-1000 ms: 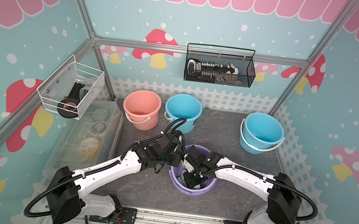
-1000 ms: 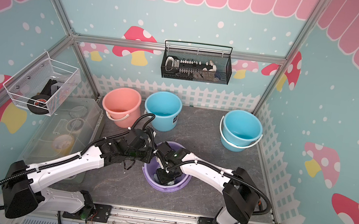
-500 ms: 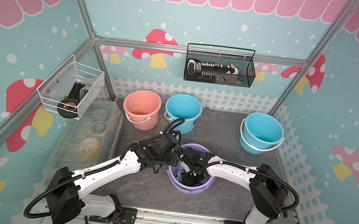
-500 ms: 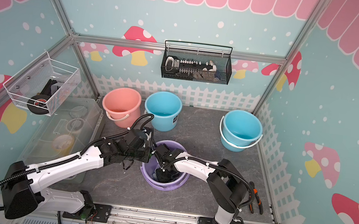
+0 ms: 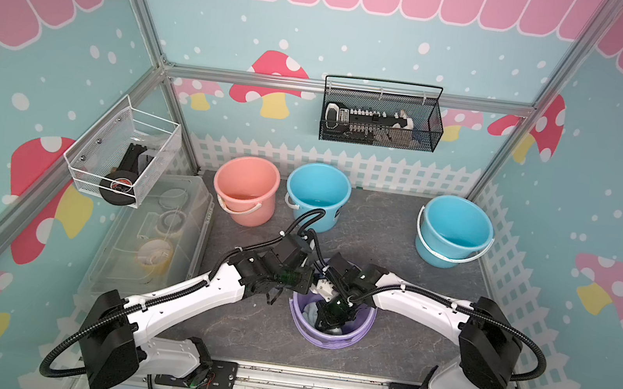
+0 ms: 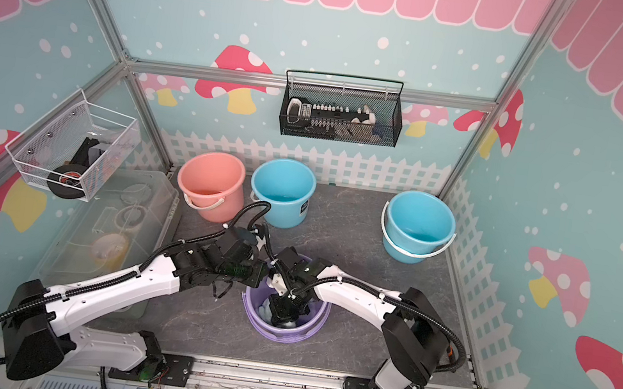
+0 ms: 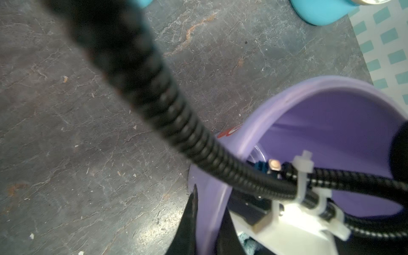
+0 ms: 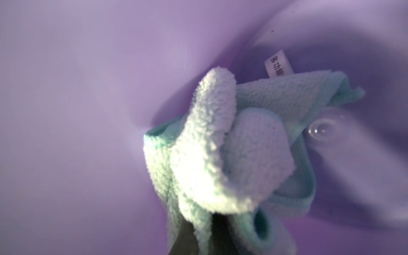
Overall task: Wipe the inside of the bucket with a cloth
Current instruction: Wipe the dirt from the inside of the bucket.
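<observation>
Cloth (image 8: pixel 209 154) (bunched) is pinched by right gripper (image 5: pixel 331 317) inside purple bucket (image 5: pixel 323 342), its rim seemingly clamped by left gripper (image 7: pixel 206 225).

I am operating inside a robot test cell dressed as a play set, not a real home. Aluminium frame posts (image 5: pixel 152 39) hold printed wall panels (image 5: pixel 362 47) with mushrooms and pink scallops. A white picket-fence trim (image 5: pixel 346 165) edges the grey stone-look floor (image 5: pixel 378 233). The left arm (image 5: pixel 186 297) and right arm (image 5: pixel 422 302) are bolted to a metal rail (image 5: pixel 317 388). A black wire basket (image 5: pixel 379 131) and a white wire basket (image 5: pixel 123 154) hang on the walls.
</observation>
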Controlling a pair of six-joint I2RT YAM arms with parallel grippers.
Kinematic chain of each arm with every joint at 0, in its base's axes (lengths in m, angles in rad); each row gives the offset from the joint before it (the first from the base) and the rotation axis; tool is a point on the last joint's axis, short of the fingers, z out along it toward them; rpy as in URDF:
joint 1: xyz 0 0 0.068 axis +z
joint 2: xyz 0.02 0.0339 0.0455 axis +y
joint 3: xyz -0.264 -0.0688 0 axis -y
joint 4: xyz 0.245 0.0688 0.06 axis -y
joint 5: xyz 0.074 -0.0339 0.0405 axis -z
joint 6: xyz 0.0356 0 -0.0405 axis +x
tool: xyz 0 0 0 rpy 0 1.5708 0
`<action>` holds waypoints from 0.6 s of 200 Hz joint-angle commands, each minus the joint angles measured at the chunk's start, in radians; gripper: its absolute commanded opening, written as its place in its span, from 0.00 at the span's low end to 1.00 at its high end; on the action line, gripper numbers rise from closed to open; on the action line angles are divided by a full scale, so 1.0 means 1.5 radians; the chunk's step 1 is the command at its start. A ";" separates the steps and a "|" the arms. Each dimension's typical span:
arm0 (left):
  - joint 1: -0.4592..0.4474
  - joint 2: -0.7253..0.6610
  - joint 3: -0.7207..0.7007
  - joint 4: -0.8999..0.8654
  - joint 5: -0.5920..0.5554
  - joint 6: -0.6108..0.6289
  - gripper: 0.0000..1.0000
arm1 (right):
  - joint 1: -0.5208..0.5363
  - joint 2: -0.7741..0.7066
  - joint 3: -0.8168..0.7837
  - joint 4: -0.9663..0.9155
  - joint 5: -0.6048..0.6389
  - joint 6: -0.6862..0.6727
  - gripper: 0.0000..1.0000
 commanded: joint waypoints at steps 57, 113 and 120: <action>-0.001 -0.015 0.026 0.079 -0.031 -0.017 0.00 | -0.051 -0.134 -0.050 0.193 -0.154 0.185 0.00; -0.011 -0.025 0.029 0.086 -0.053 -0.069 0.00 | -0.084 -0.138 -0.121 0.381 -0.107 0.330 0.00; -0.012 -0.025 0.030 0.085 -0.055 -0.073 0.00 | -0.086 -0.131 -0.121 0.394 -0.102 0.336 0.00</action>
